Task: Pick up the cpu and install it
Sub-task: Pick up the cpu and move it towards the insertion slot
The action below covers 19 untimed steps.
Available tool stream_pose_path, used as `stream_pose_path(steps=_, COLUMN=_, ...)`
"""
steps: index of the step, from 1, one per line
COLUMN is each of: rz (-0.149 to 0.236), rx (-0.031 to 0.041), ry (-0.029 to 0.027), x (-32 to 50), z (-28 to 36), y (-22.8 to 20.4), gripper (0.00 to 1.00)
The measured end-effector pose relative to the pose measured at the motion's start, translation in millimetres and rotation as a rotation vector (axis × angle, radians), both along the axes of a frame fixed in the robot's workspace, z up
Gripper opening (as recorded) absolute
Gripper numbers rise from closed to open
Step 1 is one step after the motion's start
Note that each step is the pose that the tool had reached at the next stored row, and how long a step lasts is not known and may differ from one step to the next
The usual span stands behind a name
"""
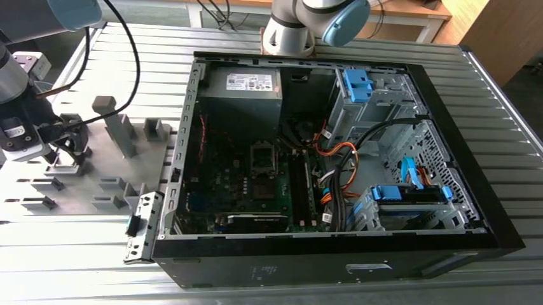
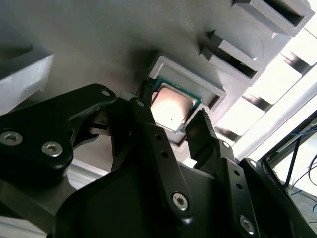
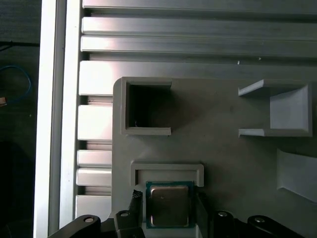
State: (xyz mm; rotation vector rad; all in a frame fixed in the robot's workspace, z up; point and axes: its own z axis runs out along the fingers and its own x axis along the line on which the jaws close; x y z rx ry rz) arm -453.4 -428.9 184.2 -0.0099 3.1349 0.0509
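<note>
The cpu [image 3: 169, 204] lies flat with its silvery top up in a shallow square pocket [image 3: 167, 168] of the grey holder plate [image 3: 218, 124], seated there and not lifted. The hand [image 3: 168, 208] is low over it with its fingers [image 3: 134, 202] spread, one black finger on each of two opposite sides of the cpu, just beside its green edges. In the first wrist view a thin gap shows between one finger and the cpu. The second wrist view shows the same straddle, the cpu [image 2: 172, 106] between the dark fingers [image 2: 200, 130] inside the pocket's raised rim [image 2: 210, 90]. In the exterior view the hand [image 1: 70, 151] hangs over the holder plate [image 1: 93, 187] at the exterior view's left, on the slatted metal bench [image 1: 152, 51]. Upright grey holder blocks [image 1: 119, 130] stand on the plate between the hand and the open computer case [image 1: 297, 262]. The case lies on its side just beside the plate, and its motherboard [image 1: 254, 187] is exposed, well apart from the cpu. A second arm's base [image 1: 288, 35] stands at the far side of the case.
</note>
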Motion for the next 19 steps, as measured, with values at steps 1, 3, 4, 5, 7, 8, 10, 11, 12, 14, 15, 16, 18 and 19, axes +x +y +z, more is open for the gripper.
stream_pose_path(steps=1, rz=0.002, rx=0.0, ry=0.0, x=0.2, z=0.0, y=0.1, gripper=0.55)
stream_pose_path(steps=3, rz=0.004, rx=0.0, ry=0.0, x=0.4, z=0.0, y=0.1, gripper=0.55)
stream_pose_path(steps=4, rz=0.005, rx=0.0, ry=0.0, x=0.4, z=0.0, y=0.1, gripper=0.55)
stream_pose_path(steps=5, rz=0.006, rx=0.0, ry=0.0, x=0.5, z=0.0, y=0.2, gripper=0.55)
stream_pose_path(steps=7, rz=0.006, rx=0.0, ry=0.0, x=0.6, z=0.0, y=0.2, gripper=0.55)
stream_pose_path(steps=8, rz=0.006, rx=0.0, ry=0.0, x=0.6, z=0.0, y=0.1, gripper=0.55)
stream_pose_path(steps=10, rz=0.006, rx=0.0, ry=0.0, x=0.6, z=0.0, y=0.1, gripper=0.55)
stream_pose_path(steps=11, rz=0.006, rx=0.0, ry=0.0001, x=0.6, z=0.0, y=0.2, gripper=0.55)
stream_pose_path(steps=12, rz=0.006, rx=0.0, ry=0.0, x=0.6, z=0.0, y=0.2, gripper=0.55)
stream_pose_path(steps=14, rz=0.006, rx=0.0, ry=0.0, x=0.6, z=0.0, y=0.2, gripper=0.55)
stream_pose_path(steps=15, rz=0.006, rx=0.0, ry=0.0, x=0.6, z=0.0, y=0.2, gripper=0.55)
stream_pose_path(steps=16, rz=0.006, rx=0.0, ry=0.0001, x=0.6, z=0.0, y=0.2, gripper=0.55)
stream_pose_path(steps=18, rz=0.007, rx=-0.0001, ry=0.0001, x=0.6, z=0.1, y=0.1, gripper=0.53)
stream_pose_path(steps=19, rz=0.007, rx=-0.0001, ry=0.0001, x=0.6, z=0.1, y=0.1, gripper=0.47)
